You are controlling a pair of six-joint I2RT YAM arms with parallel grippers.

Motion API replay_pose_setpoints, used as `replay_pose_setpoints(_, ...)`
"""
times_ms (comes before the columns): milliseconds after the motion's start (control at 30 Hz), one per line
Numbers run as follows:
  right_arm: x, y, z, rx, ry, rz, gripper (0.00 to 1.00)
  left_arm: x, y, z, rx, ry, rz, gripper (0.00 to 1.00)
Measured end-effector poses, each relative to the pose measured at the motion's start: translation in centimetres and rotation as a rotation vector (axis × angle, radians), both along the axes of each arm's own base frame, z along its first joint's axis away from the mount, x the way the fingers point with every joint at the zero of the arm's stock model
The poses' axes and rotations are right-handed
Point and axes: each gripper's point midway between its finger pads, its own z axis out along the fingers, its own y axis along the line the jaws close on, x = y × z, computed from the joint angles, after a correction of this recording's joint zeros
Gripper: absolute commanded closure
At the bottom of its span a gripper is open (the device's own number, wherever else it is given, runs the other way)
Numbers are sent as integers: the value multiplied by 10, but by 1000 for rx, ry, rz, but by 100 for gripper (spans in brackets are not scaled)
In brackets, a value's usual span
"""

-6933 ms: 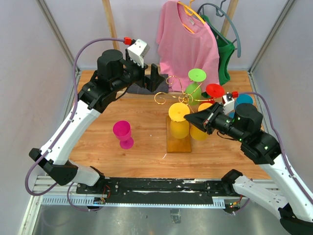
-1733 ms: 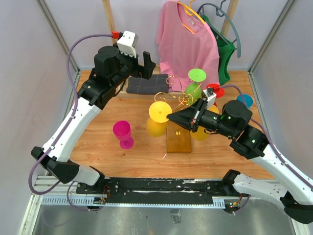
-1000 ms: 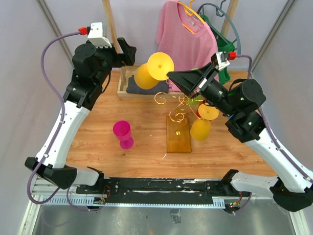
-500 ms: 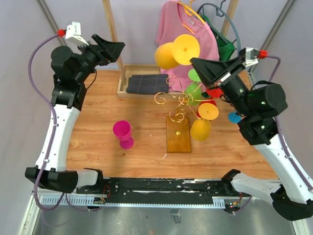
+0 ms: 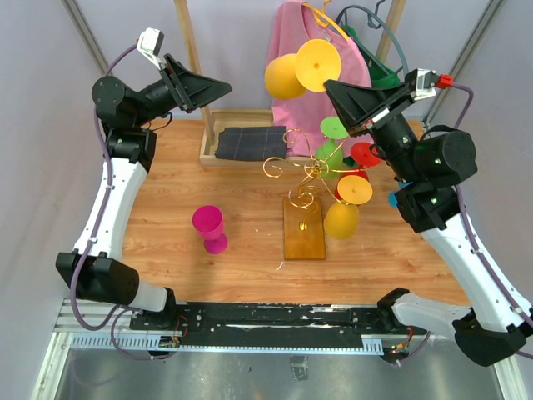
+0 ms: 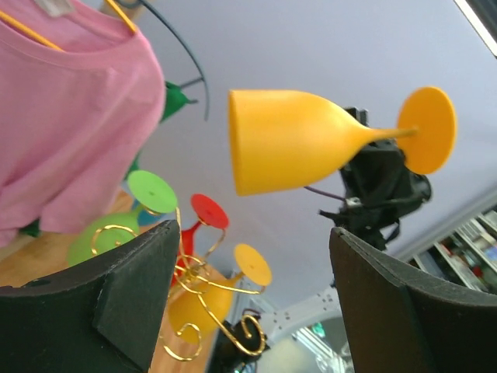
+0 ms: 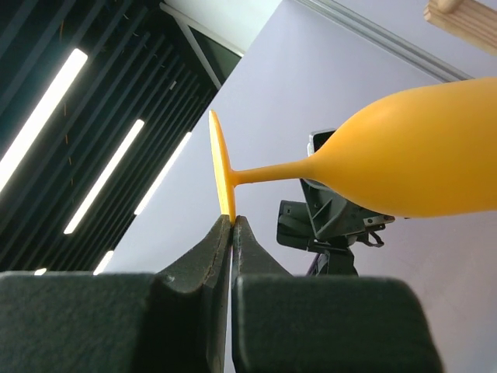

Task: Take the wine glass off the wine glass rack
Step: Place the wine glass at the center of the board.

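Note:
My right gripper is shut on the rim of the foot of a yellow wine glass and holds it on its side, high above the table. In the right wrist view the closed gripper pinches the thin foot, and the bowl points right. My left gripper is open and faces the glass from the left, apart from it. The left wrist view shows the glass beyond its open gripper. Below stands the wine glass rack on its wooden base, seen too as gold wire.
Green, red and yellow glasses hang on the rack. A magenta glass stands on the table at the left. A wooden tray with a dark cloth sits at the back. A pink shirt hangs behind.
The right arm has carried the yellow glass off the rack and up high, lately a little farther up. The left arm has risen and turned its open gripper toward the glass.

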Motion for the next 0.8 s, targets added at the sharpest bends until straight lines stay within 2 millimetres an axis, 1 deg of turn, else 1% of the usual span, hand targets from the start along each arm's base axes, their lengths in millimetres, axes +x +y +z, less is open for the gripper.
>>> replay_pose_setpoints(67,8,5,-4,2,16,10,100,-10,-8,1,-3,3,-70,17)
replay_pose_setpoints(133,12,8,-5,6,24,18,99,-18,-15,4,-2,-3,-121,17)
replay_pose_setpoints(267,9,7,0,28,10,29,99,-34,-24,12,-1,-33,-196,16)
replay_pose_setpoints(367,4,5,5,40,-8,36,99,-40,-29,15,-1,-52,-229,15)
replay_pose_setpoints(467,2,4,8,51,-17,41,99,-38,-32,13,-2,-57,-243,15)
replay_pose_setpoints(667,-2,2,12,68,-28,55,99,-24,-36,4,-9,-31,-249,14)
replay_pose_setpoints(800,-5,2,15,78,-38,69,100,-19,-42,5,-9,-36,-261,14)
